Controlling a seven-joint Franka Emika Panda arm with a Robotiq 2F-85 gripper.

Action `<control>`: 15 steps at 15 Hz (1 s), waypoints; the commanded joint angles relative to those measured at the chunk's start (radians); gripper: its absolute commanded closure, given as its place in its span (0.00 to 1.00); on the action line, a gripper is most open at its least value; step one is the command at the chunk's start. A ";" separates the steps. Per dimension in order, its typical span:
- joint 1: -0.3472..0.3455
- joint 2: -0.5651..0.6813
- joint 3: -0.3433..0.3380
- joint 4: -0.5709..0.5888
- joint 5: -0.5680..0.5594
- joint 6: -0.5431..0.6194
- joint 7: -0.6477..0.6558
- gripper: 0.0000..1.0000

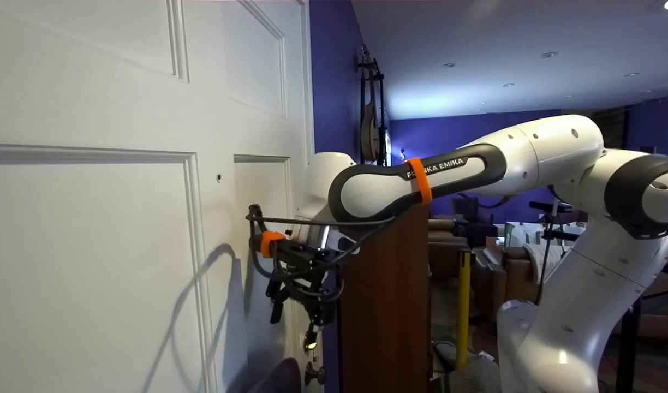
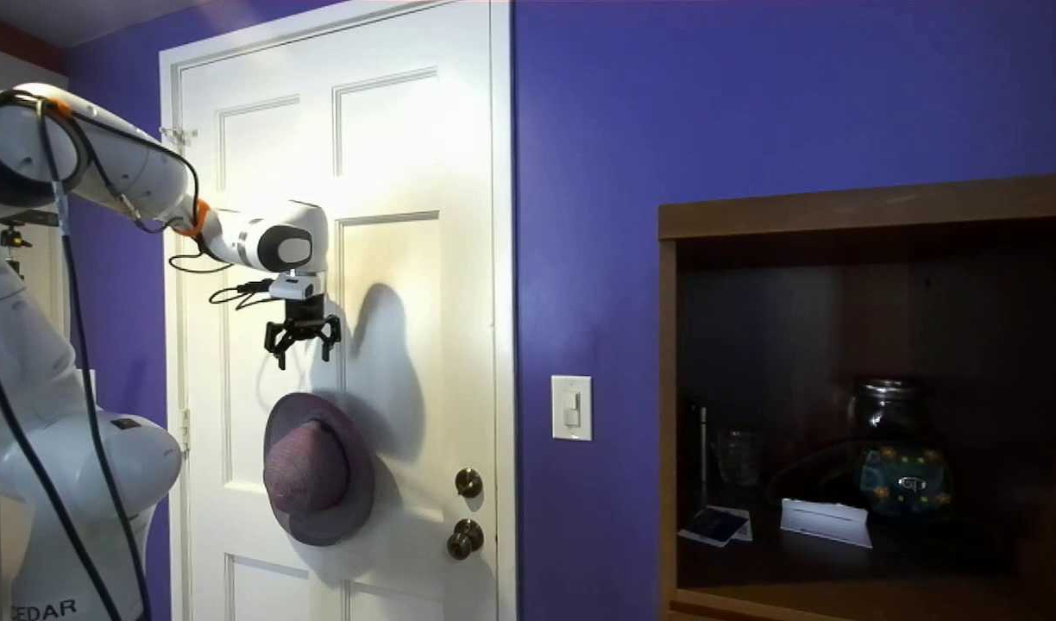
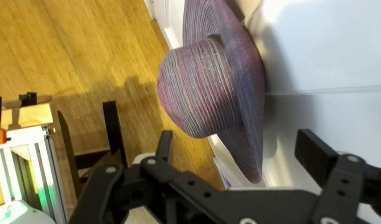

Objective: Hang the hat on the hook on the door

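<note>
Hovering, with black two-fingered gripper (image 2: 304, 361) spread apart, above the purple-grey, wide-brimmed hat (image 2: 317, 470)! Leaving free room over its upper edge, with white panelled door (image 2: 459, 371) behind.

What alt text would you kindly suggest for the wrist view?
A ribbed purple brimmed hat hangs against a white panelled door. The open, empty gripper spans the bottom edge. Wood flooring fills the upper left, a slotted metal frame the lower left.
</note>
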 commanded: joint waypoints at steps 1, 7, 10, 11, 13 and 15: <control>-0.024 -0.036 -0.005 0.038 -0.101 -0.125 -0.134 0.00; -0.049 -0.074 -0.013 0.088 -0.226 -0.206 -0.412 0.00; -0.060 -0.087 -0.026 0.115 -0.249 -0.208 -0.557 0.00; -0.065 -0.092 -0.030 0.120 -0.246 -0.196 -0.600 0.00; -0.071 -0.093 -0.043 0.150 -0.238 -0.206 -0.692 0.00; -0.071 -0.090 -0.065 0.175 -0.215 -0.219 -0.797 0.00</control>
